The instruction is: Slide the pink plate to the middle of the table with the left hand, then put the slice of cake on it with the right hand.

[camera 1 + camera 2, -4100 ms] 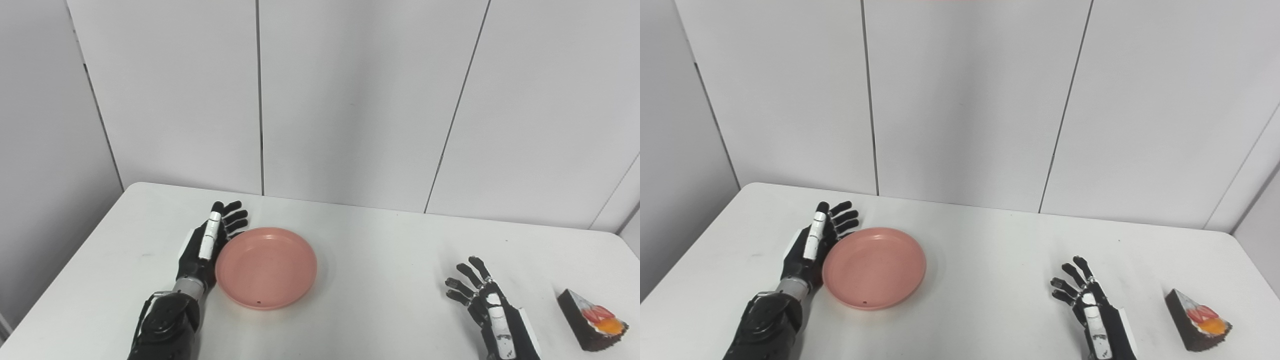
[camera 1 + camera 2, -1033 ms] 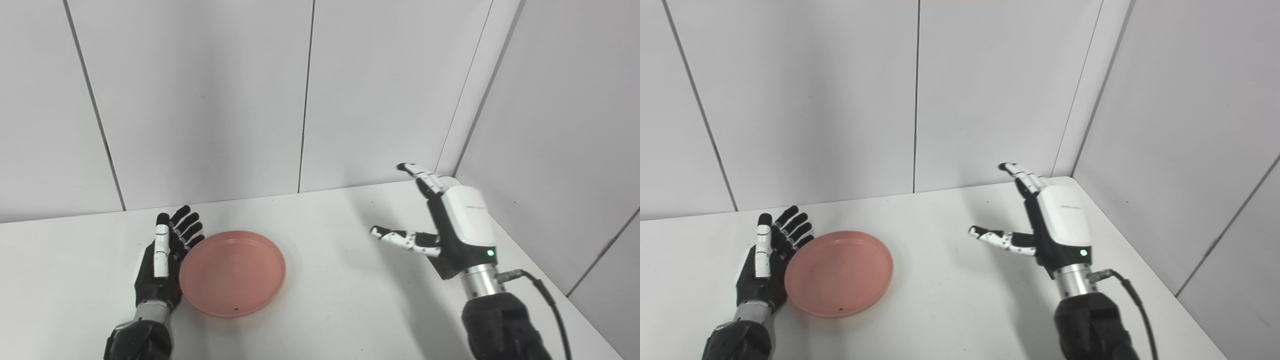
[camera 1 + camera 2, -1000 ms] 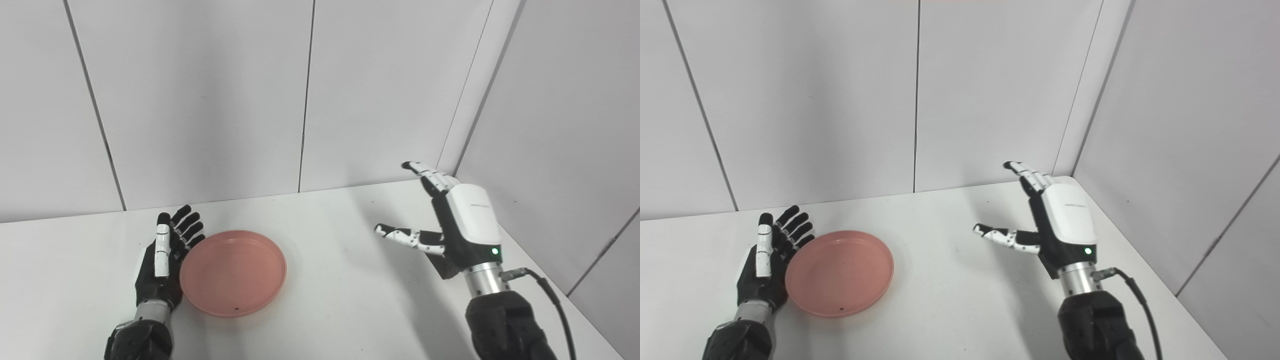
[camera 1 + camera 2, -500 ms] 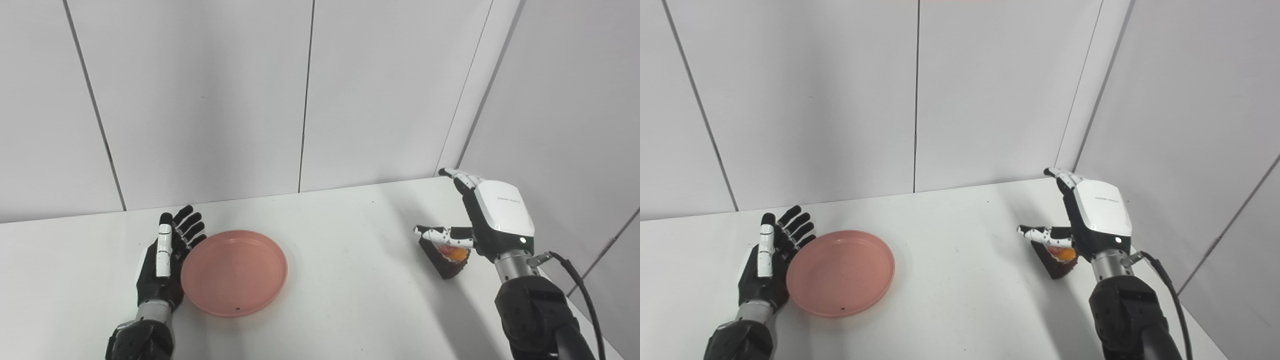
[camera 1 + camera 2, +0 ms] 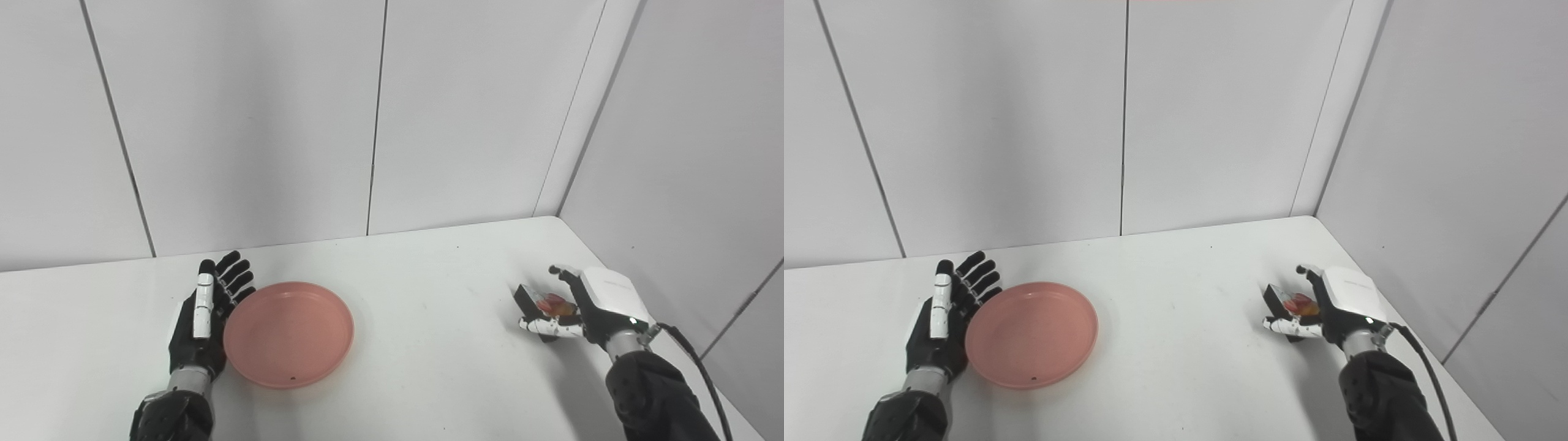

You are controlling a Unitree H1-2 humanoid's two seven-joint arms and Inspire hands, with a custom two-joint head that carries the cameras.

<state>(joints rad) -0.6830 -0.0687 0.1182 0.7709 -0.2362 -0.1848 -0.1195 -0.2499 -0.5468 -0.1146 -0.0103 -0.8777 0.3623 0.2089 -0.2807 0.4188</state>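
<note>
1. Left eye view, desk [image 5: 429, 367]: white top, set against grey wall panels at the back and on the right
2. Left eye view, pink plate [image 5: 288, 334]: round, empty, flat on the desk left of the middle
3. Left eye view, left hand [image 5: 205, 321]: stands on its edge on the desk, palm toward the plate, fingers straight and spread, holding nothing; its inner edge is just against the plate's left rim
4. Left eye view, slice of cake [image 5: 542, 306]: dark wedge with red and orange topping, on the desk near the right edge, well apart from the plate
5. Left eye view, right hand [image 5: 579, 306]: low at the desk, open around the cake; thumb along the near side, fingers [image 5: 560, 271] curled past the far side; not yet closed on it
6. Right eye view, pink plate [image 5: 1031, 334]: same place, left of the middle, nothing on it
7. Right eye view, left hand [image 5: 944, 327]: open and on its edge, beside the plate's left rim
8. Right eye view, slice of cake [image 5: 1287, 306]: sits between thumb and fingers of the right hand [image 5: 1326, 306]; base appears to be on the desk
9. Right eye view, cable [image 5: 1421, 361]: black, runs from the right wrist down to the picture's bottom edge
</note>
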